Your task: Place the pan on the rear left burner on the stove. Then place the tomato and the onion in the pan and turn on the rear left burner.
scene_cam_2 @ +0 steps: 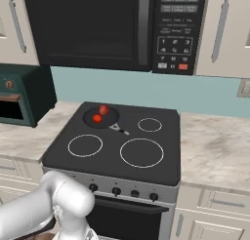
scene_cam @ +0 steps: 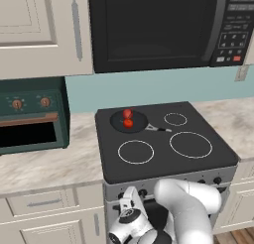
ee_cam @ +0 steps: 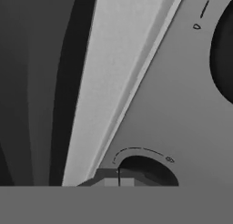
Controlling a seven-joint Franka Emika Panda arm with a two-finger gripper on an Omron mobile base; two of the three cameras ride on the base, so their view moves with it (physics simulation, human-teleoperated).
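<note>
Overhead, microwave (scene_cam: pixel 154 27) keypad's smaller labels too blurred to read; closed, empty gripper (ee_cam: pixel 119 181) touches a stove (scene_cam: pixel 163 139) knob (ee_cam: pixel 148 168).

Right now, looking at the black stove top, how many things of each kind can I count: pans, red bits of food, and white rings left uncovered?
Pan: 1
Red pieces of food in the pan: 2
Uncovered white rings: 3
Total: 6
</note>
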